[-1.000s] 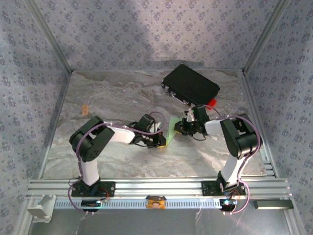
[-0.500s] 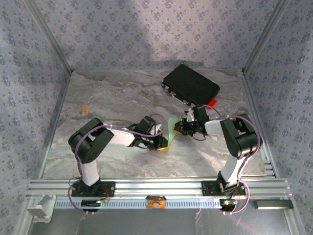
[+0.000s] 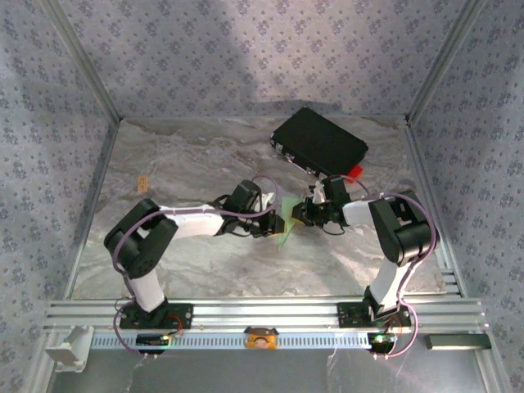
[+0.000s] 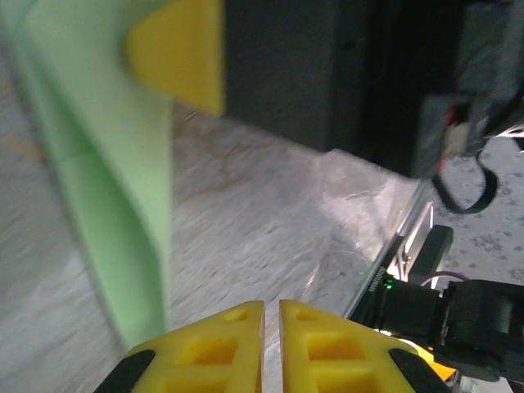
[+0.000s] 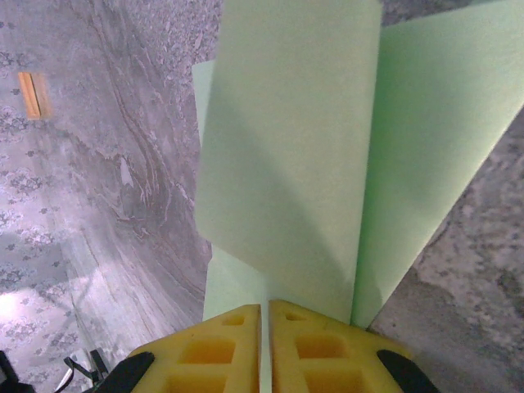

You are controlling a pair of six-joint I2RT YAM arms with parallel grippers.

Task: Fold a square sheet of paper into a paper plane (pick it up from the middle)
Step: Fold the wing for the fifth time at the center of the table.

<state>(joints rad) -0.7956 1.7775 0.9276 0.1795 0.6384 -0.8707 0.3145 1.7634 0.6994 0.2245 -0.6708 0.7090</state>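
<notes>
Since half a second ago the left arm has stretched out flatter and swung its wrist up and to the right, so the left gripper [image 3: 275, 223] now sits just beside the sheet of paper [image 3: 285, 226], facing the right gripper [image 3: 298, 214] across it near the middle of the marbled grey surface [image 3: 188, 155]; the right arm has not moved. In the right wrist view the right gripper [image 5: 265, 315] has its yellow fingers [image 5: 205, 352] pressed onto the bottom edge of the pale green sheet [image 5: 286, 147], which stands up from them in creased, overlapping panels above the surface. In the left wrist view the left gripper [image 4: 271, 315] has its fingers pressed together with only a hairline slit between them and nothing in it, the paper [image 4: 106, 188] hanging to their left. Behind the grippers a black case [image 3: 319, 141] lies at an angle with a small red tab [image 3: 354, 172] at its near corner. A small tan piece [image 3: 142, 182] lies well apart, on the left.
</notes>
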